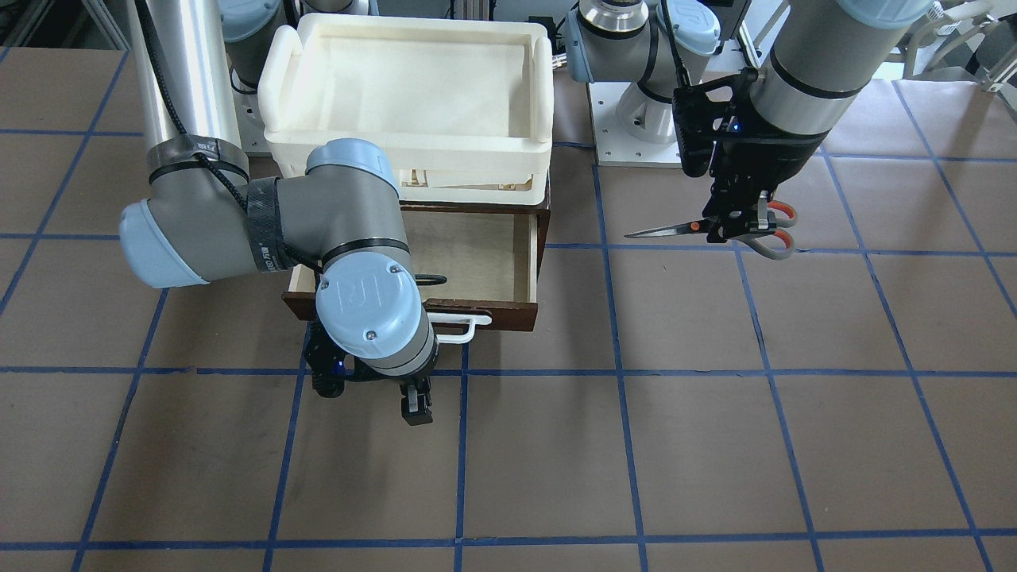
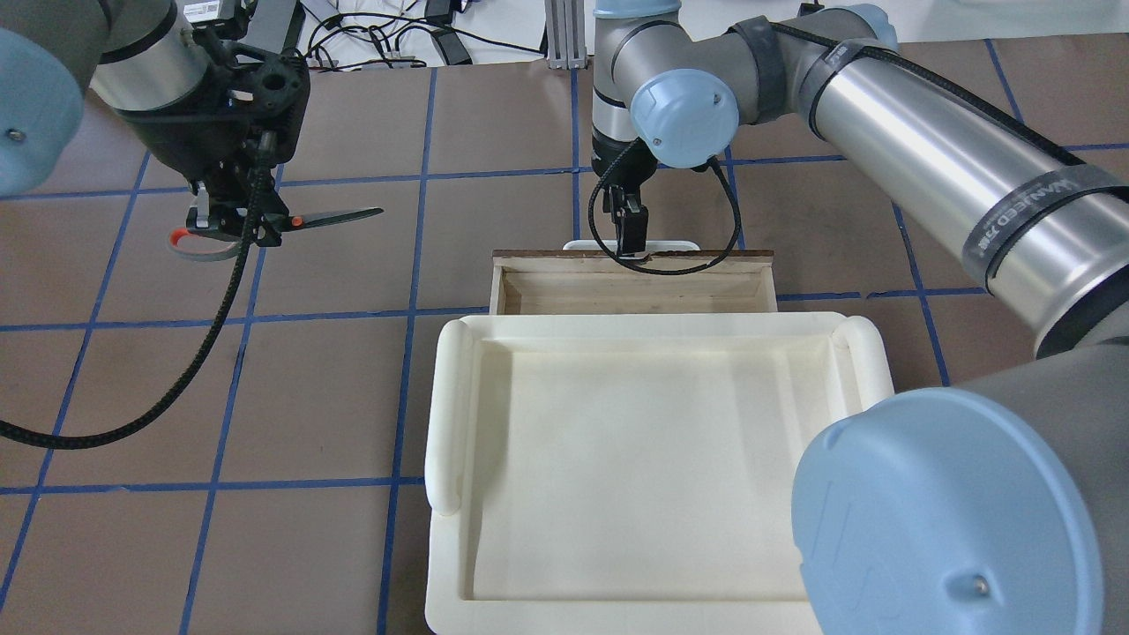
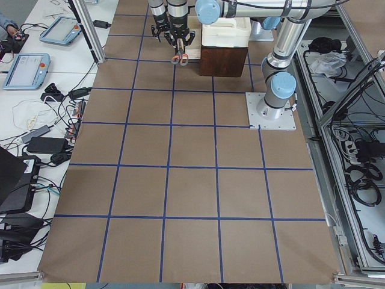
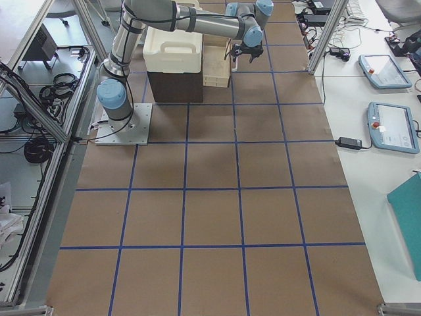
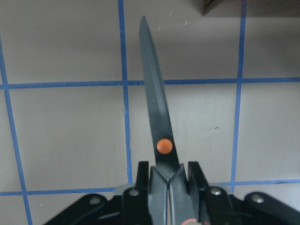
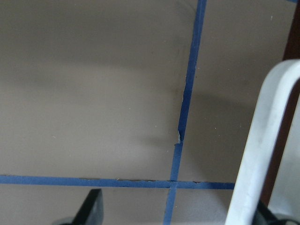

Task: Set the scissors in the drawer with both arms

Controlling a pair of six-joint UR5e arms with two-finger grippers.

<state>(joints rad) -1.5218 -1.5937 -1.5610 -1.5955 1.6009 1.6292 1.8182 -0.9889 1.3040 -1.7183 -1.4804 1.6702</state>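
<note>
My left gripper [image 1: 735, 222] is shut on the scissors [image 1: 667, 230] near the pivot and holds them level above the table, off to the drawer's side. The dark blades [image 2: 340, 214] point toward the drawer, and the orange-lined handles stick out behind. The left wrist view shows the blade [image 5: 157, 117] and the orange pivot dot. The drawer [image 1: 477, 254] stands pulled out, its pale inside bare. My right gripper [image 1: 413, 401] is open at the drawer's white loop handle [image 1: 457, 330]. In the right wrist view the handle [image 6: 262, 150] runs between the spread fingers [image 6: 93, 206].
A white plastic tray [image 2: 450, 397] sits on top of the cabinet above the drawer. The right arm's elbow [image 1: 262, 222] hangs over the drawer's side. A black cable [image 2: 132, 414] trails from the left wrist. Brown table with blue tape grid all around.
</note>
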